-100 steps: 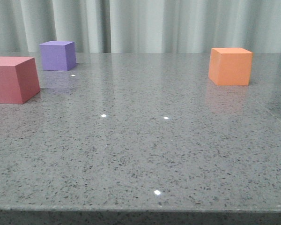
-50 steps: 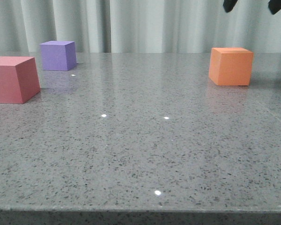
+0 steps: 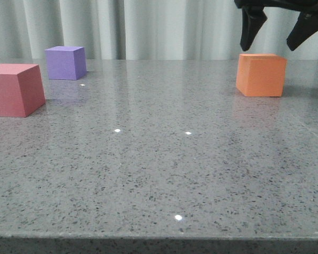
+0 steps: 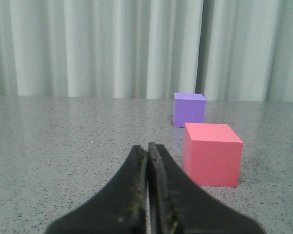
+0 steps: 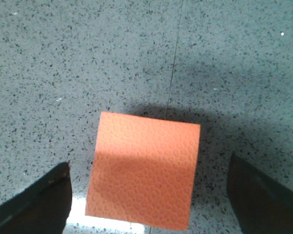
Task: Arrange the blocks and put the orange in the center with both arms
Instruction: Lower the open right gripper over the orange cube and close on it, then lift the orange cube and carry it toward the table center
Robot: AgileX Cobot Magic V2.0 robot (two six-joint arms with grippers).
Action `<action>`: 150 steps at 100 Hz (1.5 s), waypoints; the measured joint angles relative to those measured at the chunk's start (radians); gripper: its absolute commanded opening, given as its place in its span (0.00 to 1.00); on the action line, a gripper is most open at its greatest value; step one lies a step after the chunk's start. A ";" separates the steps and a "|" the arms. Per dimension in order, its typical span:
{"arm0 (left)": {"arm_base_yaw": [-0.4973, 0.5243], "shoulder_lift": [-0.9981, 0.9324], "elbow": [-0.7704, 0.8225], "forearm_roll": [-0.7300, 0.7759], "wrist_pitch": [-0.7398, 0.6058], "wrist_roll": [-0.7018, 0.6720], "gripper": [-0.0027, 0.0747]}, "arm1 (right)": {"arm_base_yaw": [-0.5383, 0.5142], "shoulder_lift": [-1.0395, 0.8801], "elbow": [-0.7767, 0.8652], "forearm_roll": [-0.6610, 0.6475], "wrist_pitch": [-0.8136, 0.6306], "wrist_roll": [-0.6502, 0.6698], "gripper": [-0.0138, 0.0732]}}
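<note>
We see the orange cube (image 3: pixel 261 74) sitting flat on the grey stone table (image 3: pixel 159 174), over on the right side and toward the back. Our right gripper (image 3: pixel 274 38) hangs in the air just above it. Its two black fingers (image 3: pixel 251 29) are spread wide apart, wider than the cube. They are not touching the cube.

From the right wrist camera we look straight down on the orange cube (image 5: pixel 143 174). It lies between the two dark fingers (image 5: pixel 36 204), with a gap of bare table on each side. The arm's shadow falls over part of the cube and the table around it.

Far away on the left side of the table sit the other two blocks. The red cube (image 3: pixel 15 89) is closer to us, and the purple cube (image 3: pixel 66 62) is a little behind it. They are near each other but not touching.

Our left gripper (image 4: pixel 147 161) is low, with its fingers pressed together and nothing between them. The red cube (image 4: pixel 212 154) is just ahead of it and off to one side, and the purple cube (image 4: pixel 189 109) is behind that.

A pale curtain (image 3: pixel 148 29) hangs behind the table.
</note>
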 measured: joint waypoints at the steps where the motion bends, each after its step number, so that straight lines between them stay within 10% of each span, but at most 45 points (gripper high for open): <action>1: 0.000 0.000 0.000 0.000 0.000 0.000 0.01 | 0.000 0.000 0.000 0.000 0.000 0.000 0.89; 79: 0.000 0.000 0.000 0.000 0.000 0.000 0.01 | 0.020 0.083 -0.089 0.071 0.039 0.017 0.62; 150: 0.000 0.000 0.000 0.000 0.000 0.000 0.01 | 0.405 0.343 -0.574 -0.184 0.114 0.436 0.62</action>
